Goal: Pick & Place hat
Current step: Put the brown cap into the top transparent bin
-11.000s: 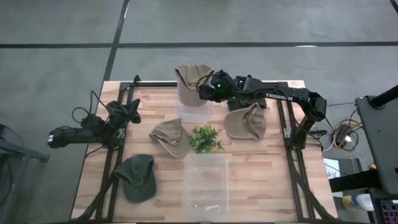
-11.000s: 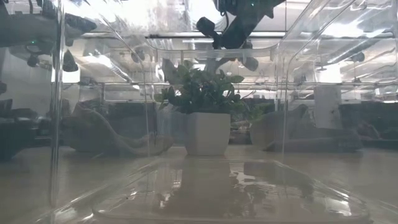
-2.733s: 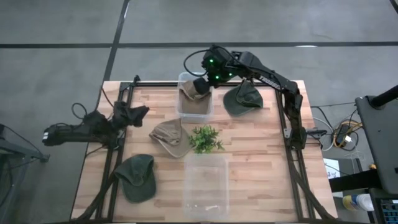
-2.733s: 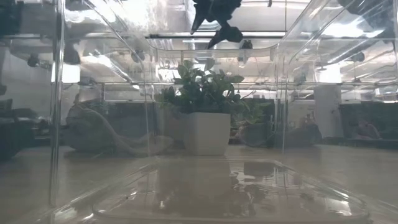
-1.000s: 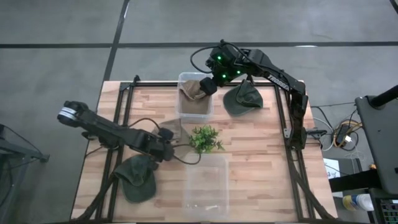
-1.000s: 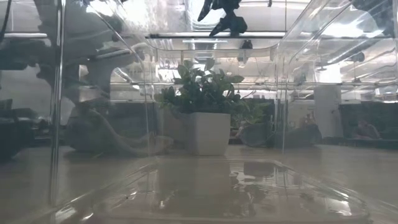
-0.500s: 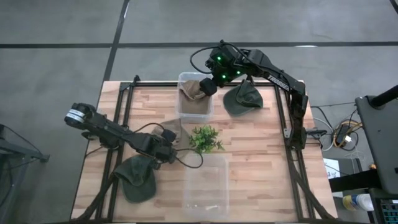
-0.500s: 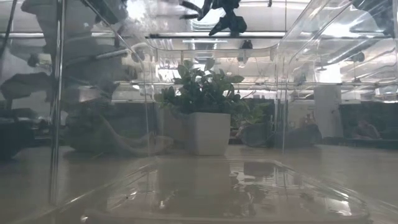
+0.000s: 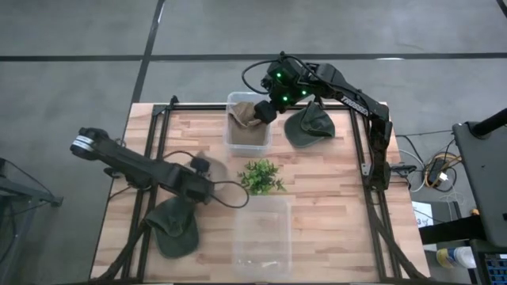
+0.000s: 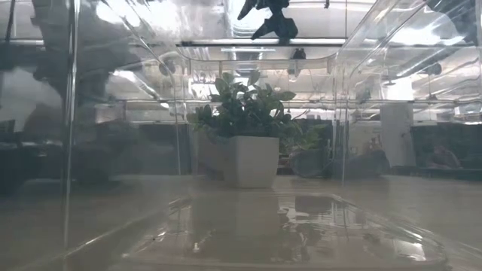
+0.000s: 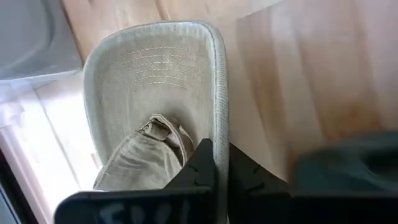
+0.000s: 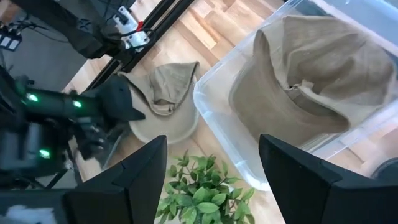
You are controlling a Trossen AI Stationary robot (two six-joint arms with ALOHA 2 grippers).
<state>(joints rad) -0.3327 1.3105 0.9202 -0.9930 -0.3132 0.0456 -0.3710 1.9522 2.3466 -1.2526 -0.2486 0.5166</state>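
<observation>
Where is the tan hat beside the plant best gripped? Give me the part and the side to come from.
Grip the tan hat by its brim edge, coming in from the open brim side. The brim is a thin, flat lip that narrow fingers can straddle, while the crown is crumpled and soft. The left gripper is shut on that edge.

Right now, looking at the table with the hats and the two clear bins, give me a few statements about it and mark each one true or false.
1. A tan hat lies inside the far clear bin. True.
2. The left gripper is shut on the brim of the light tan cap. True.
3. The near clear bin already holds a hat. False: it holds no hat.
4. The right gripper is clamped on the hat in the bin. False: it hangs open above it.
5. The potted plant stands between the two bins. True.
6. The dark green cap is in the far bin. False: it lies on the table.
</observation>
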